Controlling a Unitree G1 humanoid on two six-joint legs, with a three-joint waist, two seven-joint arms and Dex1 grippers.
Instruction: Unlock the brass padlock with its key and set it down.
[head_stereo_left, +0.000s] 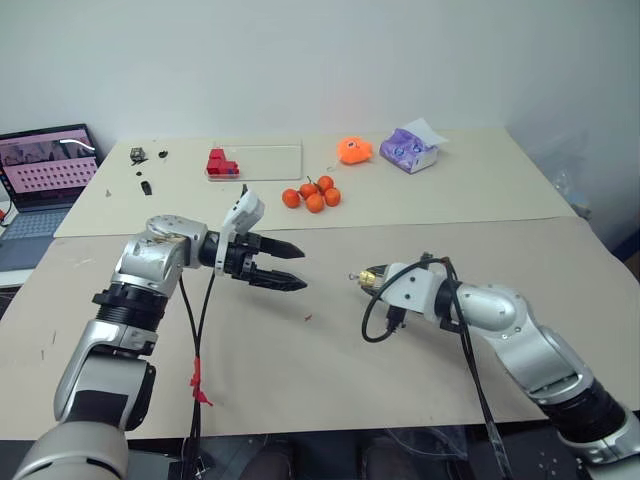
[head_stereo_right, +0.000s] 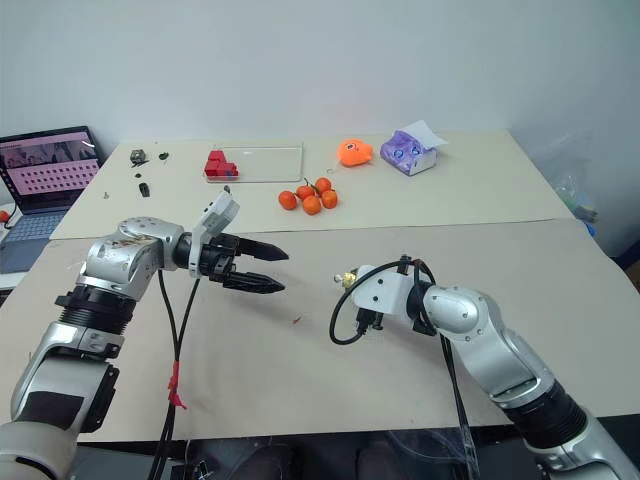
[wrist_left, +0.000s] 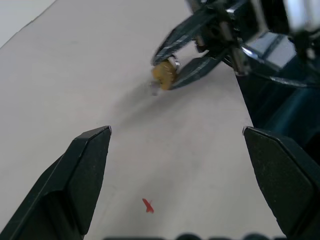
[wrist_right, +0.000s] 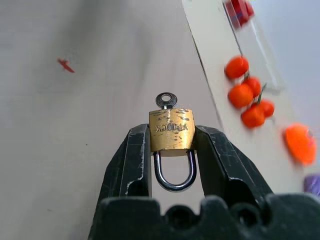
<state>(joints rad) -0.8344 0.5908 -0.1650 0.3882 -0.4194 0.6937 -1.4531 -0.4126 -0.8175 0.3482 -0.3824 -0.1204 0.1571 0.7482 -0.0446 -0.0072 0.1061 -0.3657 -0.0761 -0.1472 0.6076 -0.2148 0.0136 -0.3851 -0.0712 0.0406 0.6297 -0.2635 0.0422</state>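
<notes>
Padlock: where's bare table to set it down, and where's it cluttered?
The right gripper holds the brass padlock, key in it. Bare table lies below and between it and the open left gripper, apart from a red speck. Crowded at the far side: orange fruits, red blocks, purple pack.

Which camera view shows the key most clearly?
The right wrist view shows it best: the key sticks out of the brass padlock, which the right gripper holds by its sides, shackle toward the wrist. In the left wrist view and both eye views the padlock is a small brass spot, and the key can barely be made out.
</notes>
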